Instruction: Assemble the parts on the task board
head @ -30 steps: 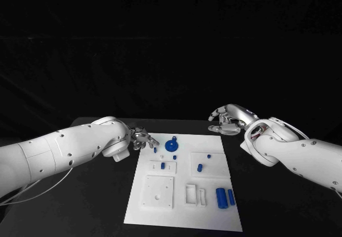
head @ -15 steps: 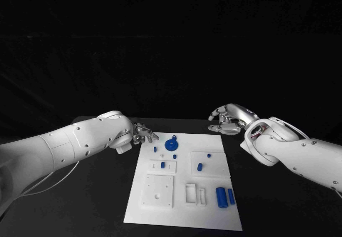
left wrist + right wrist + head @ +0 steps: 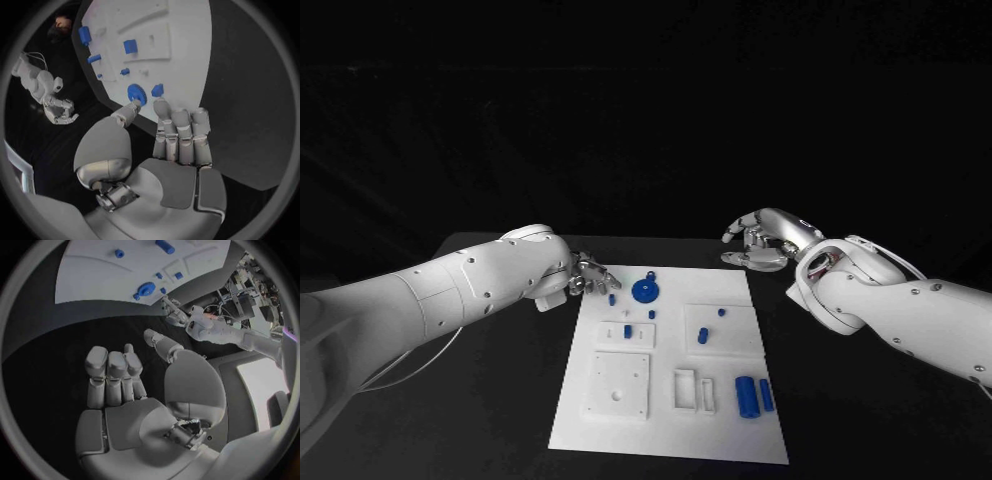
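The white task board (image 3: 664, 420) lies in the middle of the black table. At its far end a blue gear (image 3: 646, 292) sits, with a small blue part (image 3: 613, 298) just left of it. My left hand (image 3: 590, 277) hovers at the board's far left corner, fingers bent and holding nothing. In the left wrist view its fingertips (image 3: 164, 107) end close to the small blue part (image 3: 157, 90) and the gear (image 3: 137, 94). My right hand (image 3: 763, 245) hangs off the board beyond its far right corner, holding nothing; its fingers (image 3: 112, 374) lie side by side.
More small blue parts (image 3: 704, 338) stand in the board's middle. Two blue cylinders (image 3: 754, 394) lie near its right edge. White recessed blocks (image 3: 620, 385) take up the near left. Bare black table (image 3: 473, 400) runs along both sides.
My left arm has swung up and inward, and its hand has edged slightly farther along the board's far left corner. The right hand and the parts have stayed put.
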Controlling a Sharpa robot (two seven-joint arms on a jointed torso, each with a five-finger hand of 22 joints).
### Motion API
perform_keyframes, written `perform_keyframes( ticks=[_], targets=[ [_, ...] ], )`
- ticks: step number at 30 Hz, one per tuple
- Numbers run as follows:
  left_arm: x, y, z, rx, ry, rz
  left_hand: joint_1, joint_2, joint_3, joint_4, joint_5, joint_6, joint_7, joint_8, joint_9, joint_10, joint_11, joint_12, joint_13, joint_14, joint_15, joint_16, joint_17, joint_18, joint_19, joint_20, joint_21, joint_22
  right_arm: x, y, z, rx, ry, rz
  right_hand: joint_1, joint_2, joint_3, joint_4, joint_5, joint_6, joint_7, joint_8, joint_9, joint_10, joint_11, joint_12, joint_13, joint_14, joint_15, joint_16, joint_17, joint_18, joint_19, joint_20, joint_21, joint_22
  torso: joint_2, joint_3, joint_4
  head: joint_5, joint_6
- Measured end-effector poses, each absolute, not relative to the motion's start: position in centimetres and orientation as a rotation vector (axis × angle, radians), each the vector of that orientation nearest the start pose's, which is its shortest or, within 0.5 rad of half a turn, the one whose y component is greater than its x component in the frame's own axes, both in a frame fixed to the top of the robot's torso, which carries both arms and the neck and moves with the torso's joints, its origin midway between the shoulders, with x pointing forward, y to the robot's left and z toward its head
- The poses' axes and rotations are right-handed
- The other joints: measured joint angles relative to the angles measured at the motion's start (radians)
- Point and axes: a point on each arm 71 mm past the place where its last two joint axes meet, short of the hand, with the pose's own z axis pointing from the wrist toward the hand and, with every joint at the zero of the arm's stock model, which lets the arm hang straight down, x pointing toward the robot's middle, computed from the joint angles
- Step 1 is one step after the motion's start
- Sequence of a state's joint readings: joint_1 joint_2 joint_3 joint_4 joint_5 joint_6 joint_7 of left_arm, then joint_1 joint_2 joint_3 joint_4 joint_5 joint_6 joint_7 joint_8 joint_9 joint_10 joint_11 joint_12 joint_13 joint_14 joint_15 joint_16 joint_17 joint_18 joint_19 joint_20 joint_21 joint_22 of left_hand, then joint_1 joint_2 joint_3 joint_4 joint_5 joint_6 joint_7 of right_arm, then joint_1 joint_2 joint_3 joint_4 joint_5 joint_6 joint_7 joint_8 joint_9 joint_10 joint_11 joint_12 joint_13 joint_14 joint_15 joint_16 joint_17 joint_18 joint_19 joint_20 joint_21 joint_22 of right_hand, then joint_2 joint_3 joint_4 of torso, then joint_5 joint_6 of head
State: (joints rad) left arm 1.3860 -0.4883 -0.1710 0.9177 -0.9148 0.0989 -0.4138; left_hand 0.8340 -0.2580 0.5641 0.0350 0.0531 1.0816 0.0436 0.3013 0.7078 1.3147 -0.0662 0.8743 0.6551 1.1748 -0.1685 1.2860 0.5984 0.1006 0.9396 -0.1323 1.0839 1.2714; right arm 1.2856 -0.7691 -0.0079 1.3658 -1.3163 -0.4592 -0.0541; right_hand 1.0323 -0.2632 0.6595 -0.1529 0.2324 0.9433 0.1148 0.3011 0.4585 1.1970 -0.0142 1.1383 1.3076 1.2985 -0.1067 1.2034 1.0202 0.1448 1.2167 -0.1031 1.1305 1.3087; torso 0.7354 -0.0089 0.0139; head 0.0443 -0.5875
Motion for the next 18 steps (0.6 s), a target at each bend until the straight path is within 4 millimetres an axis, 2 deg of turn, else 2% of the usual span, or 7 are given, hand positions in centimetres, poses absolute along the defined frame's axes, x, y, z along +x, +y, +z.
perform_keyframes(
  ticks=[11, 18],
  targets=[
    [59.4, 22.0, -19.2, -0.380, 2.194, -0.300, 0.001, 0.001, -0.003, 0.003, 0.000, -0.005, 0.002, 0.000, 0.001, -0.006, 0.001, 0.000, 0.000, -0.005, -0.001, 0.000, 0.000, 0.000, -0.006, -0.001, 0.000, 0.000, 53.3, -21.3, -12.9, 0.024, 1.446, 0.664, 0.000, 0.000, -0.003, 0.003, 0.000, 0.000, 0.000, 0.000, 0.000, 0.000, 0.000, 0.000, 0.000, 0.000, 0.000, 0.000, 0.000, 0.000, 0.001, 0.001, 0.000, 0.000, 0.000, -0.0002, -0.0005, 0.000, -0.005],
    [59.2, 21.9, -19.8, -0.370, 2.218, -0.303, 0.012, 0.020, -0.014, 0.000, 0.000, -0.007, 0.001, -0.001, 0.001, -0.006, 0.001, 0.000, 0.000, -0.014, 0.001, 0.000, 0.000, 0.000, -0.010, 0.003, 0.000, 0.001, 53.3, -21.3, -12.9, 0.024, 1.446, 0.665, 0.000, 0.000, -0.003, 0.003, 0.000, 0.000, 0.000, 0.000, 0.000, 0.000, 0.000, 0.000, 0.000, 0.000, 0.000, 0.000, 0.000, 0.000, 0.001, 0.001, 0.000, 0.000, 0.000, -0.0001, -0.0002, -0.002, -0.008]
  ],
)
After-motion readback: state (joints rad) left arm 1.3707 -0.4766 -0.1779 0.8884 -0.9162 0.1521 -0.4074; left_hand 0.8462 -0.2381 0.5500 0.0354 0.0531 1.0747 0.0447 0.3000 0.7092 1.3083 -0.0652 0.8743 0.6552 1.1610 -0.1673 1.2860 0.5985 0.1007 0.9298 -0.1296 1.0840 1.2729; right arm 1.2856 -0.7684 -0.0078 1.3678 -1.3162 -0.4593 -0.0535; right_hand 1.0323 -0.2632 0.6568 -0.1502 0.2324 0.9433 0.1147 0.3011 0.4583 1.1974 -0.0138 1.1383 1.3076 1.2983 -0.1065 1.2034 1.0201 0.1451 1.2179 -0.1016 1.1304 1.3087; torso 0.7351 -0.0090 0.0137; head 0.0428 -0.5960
